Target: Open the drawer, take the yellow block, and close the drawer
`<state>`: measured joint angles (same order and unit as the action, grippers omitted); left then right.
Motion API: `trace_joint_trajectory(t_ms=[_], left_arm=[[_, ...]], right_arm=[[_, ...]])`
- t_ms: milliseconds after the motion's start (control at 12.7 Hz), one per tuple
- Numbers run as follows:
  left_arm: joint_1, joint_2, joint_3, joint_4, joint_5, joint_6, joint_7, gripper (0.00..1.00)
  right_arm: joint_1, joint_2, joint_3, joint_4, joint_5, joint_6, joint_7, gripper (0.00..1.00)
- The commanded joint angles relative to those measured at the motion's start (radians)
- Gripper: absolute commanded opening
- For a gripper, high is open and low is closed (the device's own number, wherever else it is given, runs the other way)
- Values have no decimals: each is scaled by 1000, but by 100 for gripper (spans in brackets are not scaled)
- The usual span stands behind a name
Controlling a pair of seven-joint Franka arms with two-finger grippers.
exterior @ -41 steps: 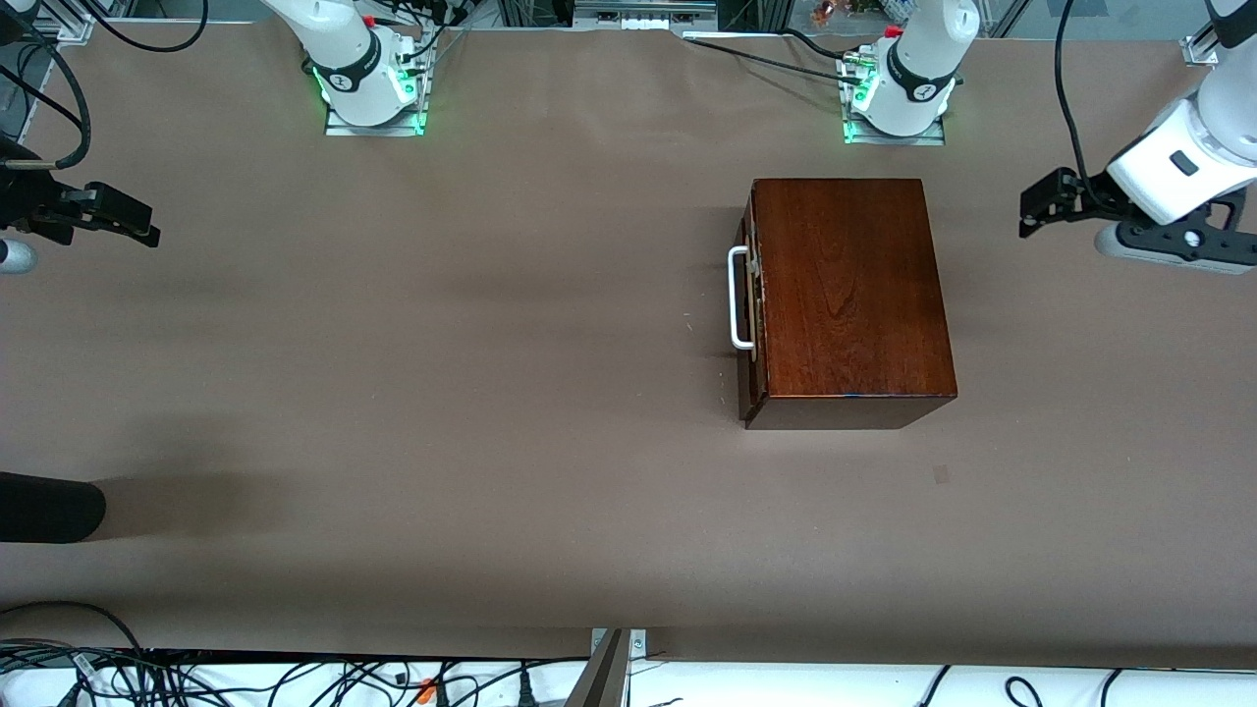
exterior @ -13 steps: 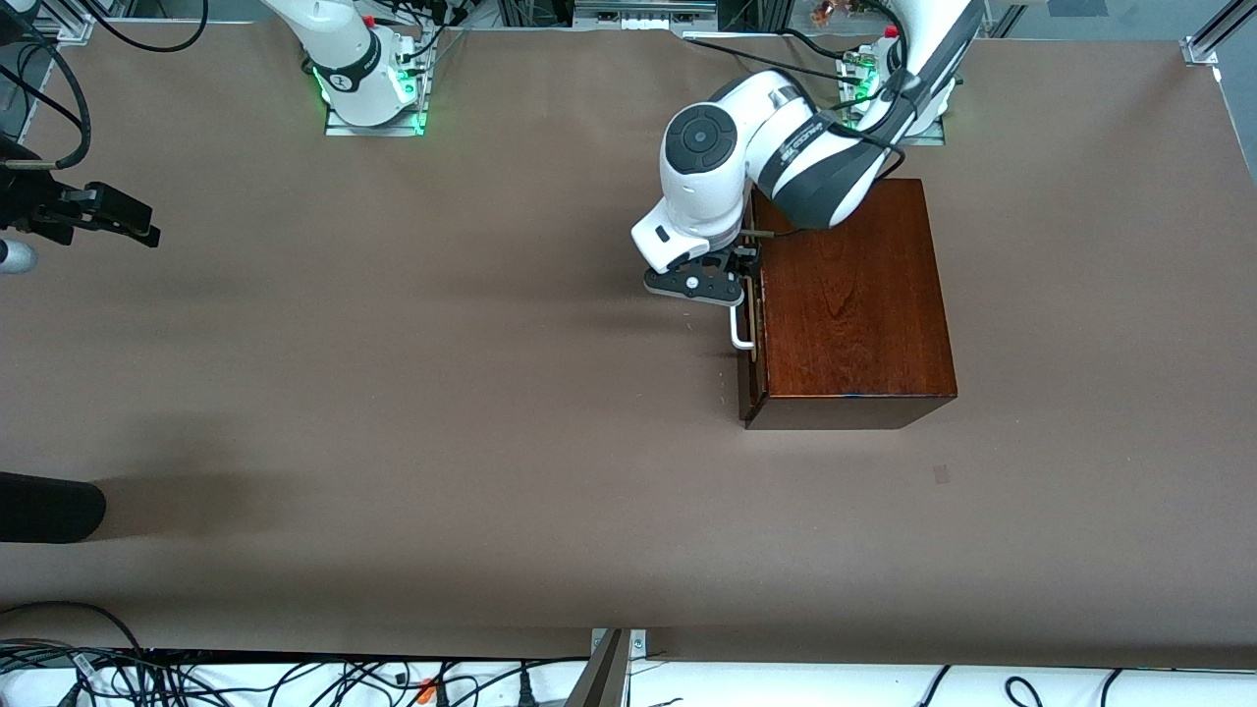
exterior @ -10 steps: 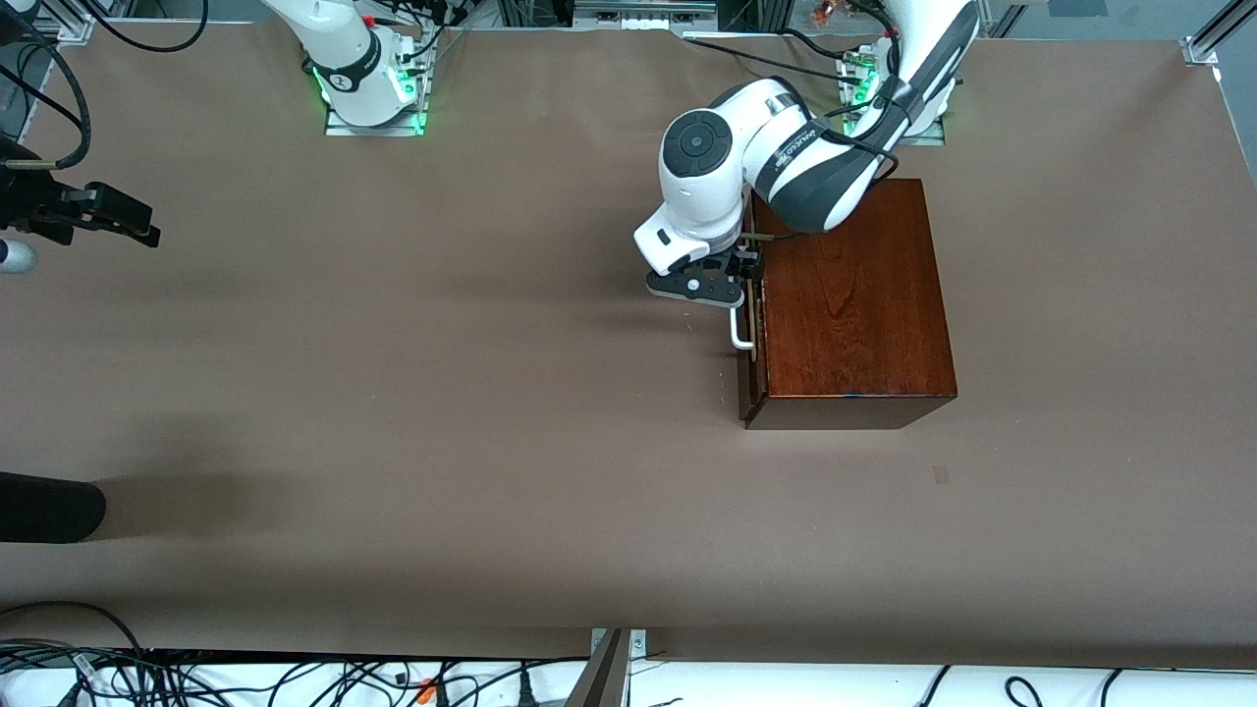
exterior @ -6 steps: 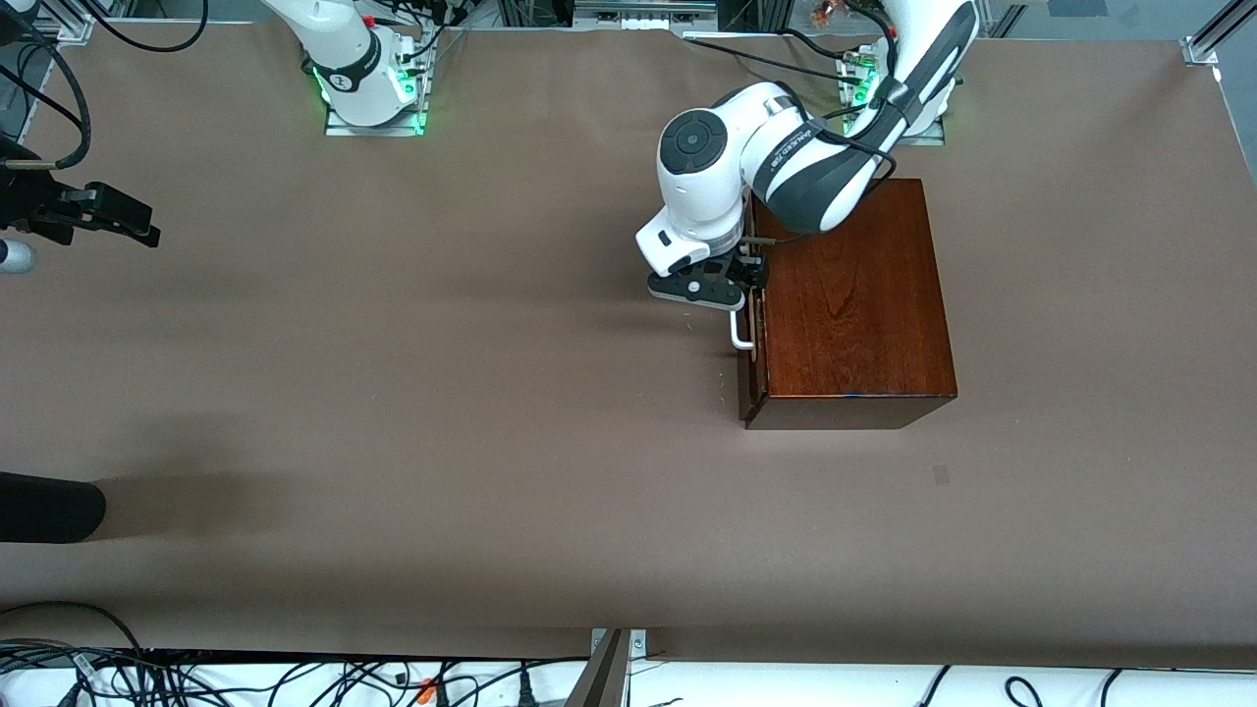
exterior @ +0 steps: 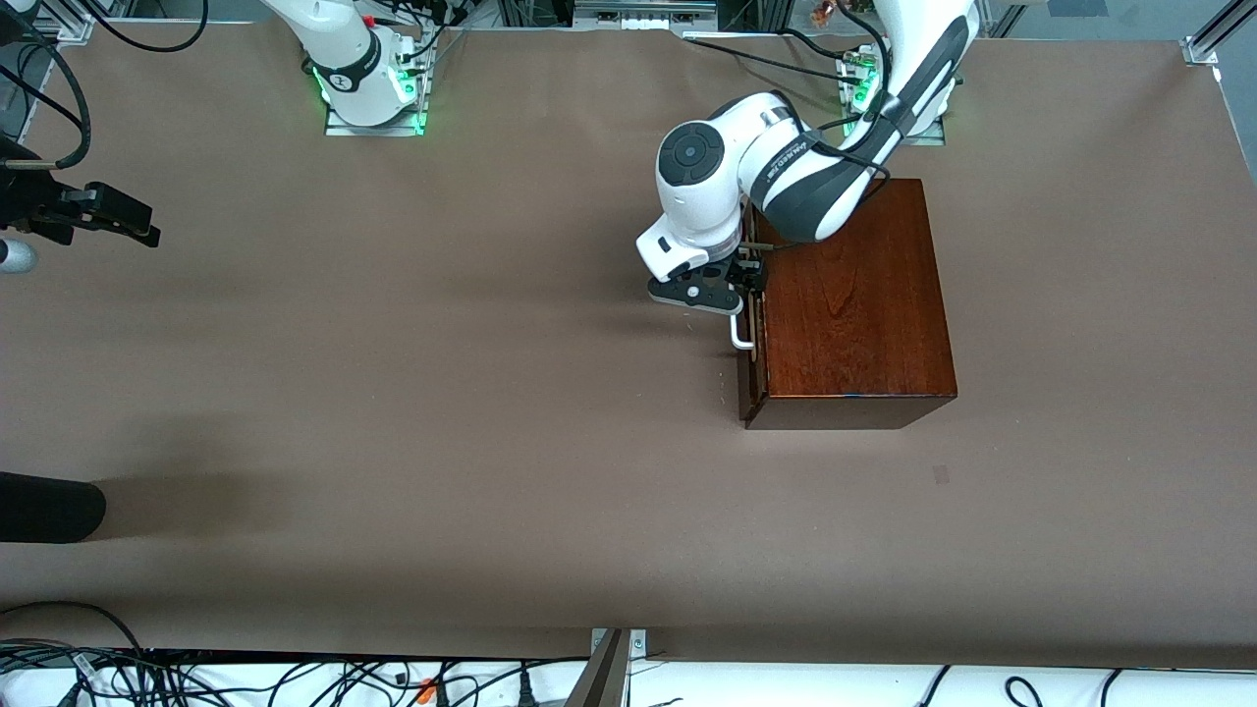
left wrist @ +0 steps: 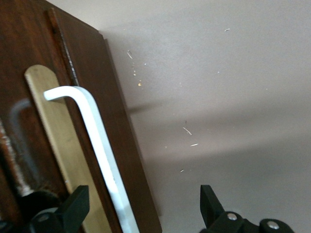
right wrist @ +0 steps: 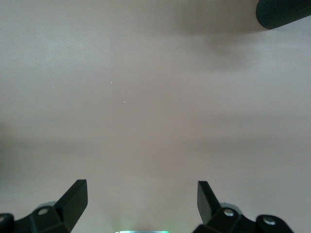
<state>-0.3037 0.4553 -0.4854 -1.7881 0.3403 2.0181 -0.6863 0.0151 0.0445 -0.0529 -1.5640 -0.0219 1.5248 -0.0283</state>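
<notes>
In the front view, the left arm is reaching from its base down to the dark wooden box (exterior: 849, 295), which is sitting on the brown desk (exterior: 442, 412) toward the left arm's end. The left hand (exterior: 743, 288) is hanging at the box's front, just above the white handle (exterior: 738, 337) of the drawer (exterior: 750, 344). The drawer is sitting closed, its front flush with the box. The yellow block is not showing anywhere. The right hand (exterior: 137, 224) is waiting at the right arm's end of the desk, over its edge.

In the left wrist view, the left hand (left wrist: 141, 213) is standing wide open, one fingertip (left wrist: 73, 208) lying over the drawer's (left wrist: 92, 107) dark front and the other (left wrist: 214, 206) over the bare desk (left wrist: 218, 87), with the white handle (left wrist: 99, 145) running between them. Neither fingertip is pressing on the bar, and the hand is holding nothing.

In the right wrist view, the right hand (right wrist: 141, 204) is also spread wide and holding nothing, with only the brown desk (right wrist: 155, 97) beneath it. A black rounded object (right wrist: 284, 13) is showing at the corner.
</notes>
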Motion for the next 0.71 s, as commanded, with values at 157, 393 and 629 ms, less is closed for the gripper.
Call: trace_joint_trajectory(t_ms=[157,393,629], left_arm=[[0,13,-2,-51,31,82,-44,100],[-26,43,-2,-48,31,114,-90,100],[-35,60,-4,-34,29,136,-128,100]], right_arm=[[-7,-18,7,-13,-1,8,-1,100],[-7,-17,7,-13,-1,8,-1,100],[-7,-17,7,-13,-1,8,-1,100]])
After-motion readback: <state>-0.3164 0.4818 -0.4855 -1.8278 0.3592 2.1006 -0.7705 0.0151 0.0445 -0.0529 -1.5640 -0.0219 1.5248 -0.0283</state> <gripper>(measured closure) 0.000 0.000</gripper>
